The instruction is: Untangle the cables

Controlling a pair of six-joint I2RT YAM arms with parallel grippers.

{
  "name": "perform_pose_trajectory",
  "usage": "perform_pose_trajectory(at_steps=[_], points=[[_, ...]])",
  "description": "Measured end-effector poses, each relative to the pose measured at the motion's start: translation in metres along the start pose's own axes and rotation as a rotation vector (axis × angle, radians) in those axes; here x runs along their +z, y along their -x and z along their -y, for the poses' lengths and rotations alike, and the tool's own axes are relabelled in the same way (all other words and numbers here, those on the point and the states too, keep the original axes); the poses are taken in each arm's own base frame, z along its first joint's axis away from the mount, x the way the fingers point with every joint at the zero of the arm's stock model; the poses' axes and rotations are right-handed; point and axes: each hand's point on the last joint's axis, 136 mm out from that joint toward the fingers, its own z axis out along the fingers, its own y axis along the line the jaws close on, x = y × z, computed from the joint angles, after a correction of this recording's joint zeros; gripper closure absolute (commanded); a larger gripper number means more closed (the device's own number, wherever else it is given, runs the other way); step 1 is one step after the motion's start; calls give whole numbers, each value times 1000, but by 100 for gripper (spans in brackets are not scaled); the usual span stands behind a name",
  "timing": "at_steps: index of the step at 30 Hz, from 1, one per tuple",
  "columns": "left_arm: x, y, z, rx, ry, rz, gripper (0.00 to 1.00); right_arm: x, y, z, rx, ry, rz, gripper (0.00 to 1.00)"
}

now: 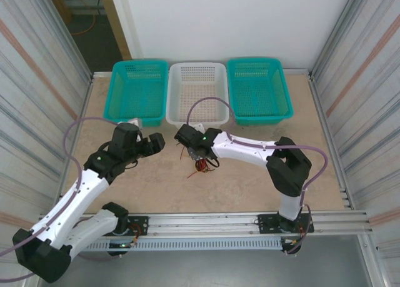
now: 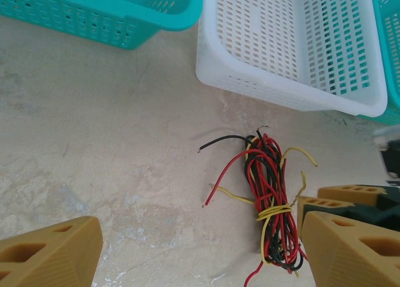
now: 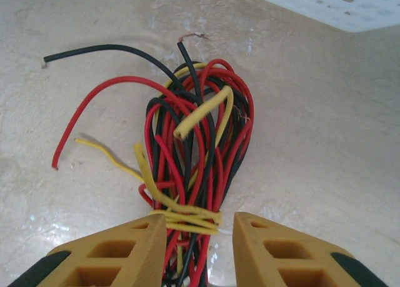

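The cables [image 1: 201, 164], red, black and yellow, are seen in one bunch near the middle of the table [image 1: 250, 181], in front of the white basket [image 1: 199, 65]. A yellow wire is wound around the bunch near its middle, and a few loose ends are spread out on the table. The right gripper [image 1: 195, 153] is held low over the bunch. In its wrist view the fingers of the right gripper [image 3: 200, 252] are kept apart, one on each side of the cables [image 3: 187, 156], just by the yellow wrap. The left gripper [image 1: 156, 142] is held near the bunch, not touching it, and its fingers [image 2: 50, 256] are spread wide. Two green baskets [image 1: 140, 63] [image 1: 253, 60] are set beside the white one along the far edge.
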Motion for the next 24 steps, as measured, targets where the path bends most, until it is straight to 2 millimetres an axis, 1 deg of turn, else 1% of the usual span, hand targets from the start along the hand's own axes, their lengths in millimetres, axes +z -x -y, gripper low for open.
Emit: perform_pose_trajectory(at_steps=[3, 6, 11, 15, 17, 19, 20, 23, 24], points=[[-1, 0, 0, -8, -3, 4, 16, 5, -2, -1, -18, -6, -11, 71], [0, 0, 0, -16, -3, 1, 16, 8, -3, 0, -32, -10, -16, 76], [4, -4, -1, -17, 1, -23, 15, 10, -2, 1, -77, -22, -11, 100], [8, -7, 1, -3, -5, -46, 13, 10, -2, 3, -112, -30, 3, 100], [11, -9, 5, 15, -22, -70, 6, 7, -3, 7, -141, -29, 17, 100], [13, -9, 13, 37, -50, -93, 1, 0, -6, 12, -172, -18, 36, 100], [13, -8, 17, 50, -65, -100, 1, -6, -6, 15, -188, -11, 48, 100], [10, 6, 34, 79, -133, -97, 1, -33, -2, 22, -236, 42, 108, 100], [8, 11, 39, 87, -160, -93, 1, -47, 2, 22, -251, 71, 139, 100]])
